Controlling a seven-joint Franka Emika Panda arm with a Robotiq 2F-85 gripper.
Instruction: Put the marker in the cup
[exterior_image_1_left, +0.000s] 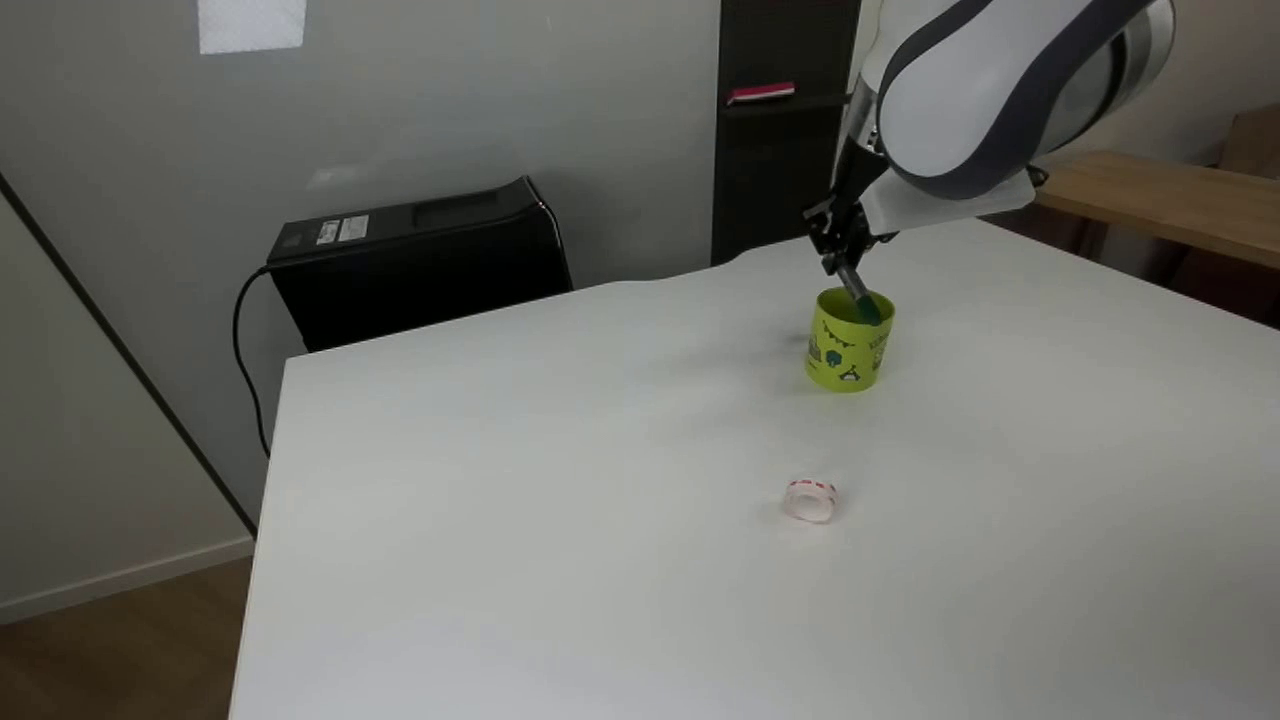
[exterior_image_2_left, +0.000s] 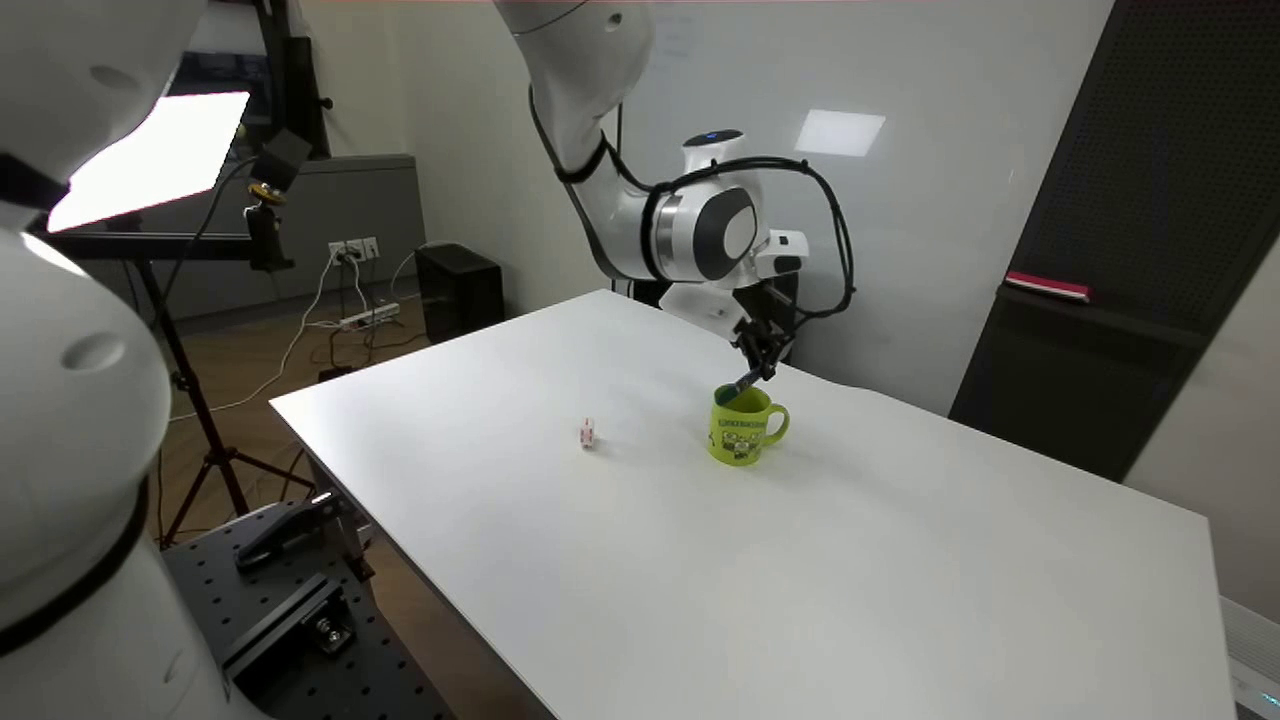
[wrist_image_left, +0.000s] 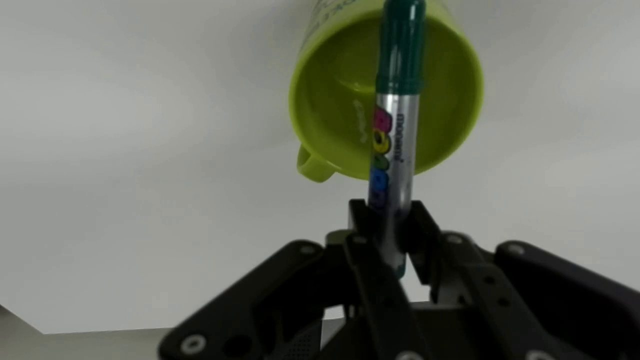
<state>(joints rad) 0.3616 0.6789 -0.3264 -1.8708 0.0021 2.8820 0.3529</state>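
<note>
The marker has a silver barrel with coloured lettering and a dark green cap. It shows in both exterior views (exterior_image_1_left: 868, 310) (exterior_image_2_left: 738, 386) and in the wrist view (wrist_image_left: 398, 130). My gripper (wrist_image_left: 386, 212) is shut on its barrel near the rear end, cap pointing away and down; the gripper also shows in the exterior views (exterior_image_1_left: 838, 262) (exterior_image_2_left: 760, 368). The lime-green cup (exterior_image_1_left: 842, 355) (exterior_image_2_left: 736, 442) (wrist_image_left: 452, 95) stands upright on the table, handle at its side. The tilted marker's cap is at the cup's mouth. I cannot tell whether its tip is below the rim.
A small white and red tape ring (exterior_image_1_left: 810, 500) (exterior_image_2_left: 587, 433) lies on the white table (exterior_image_1_left: 520, 560) apart from the cup. A black box-shaped device (exterior_image_1_left: 420, 260) stands beyond the table's edge. A grey wall panel (exterior_image_1_left: 600, 130) rises behind the table.
</note>
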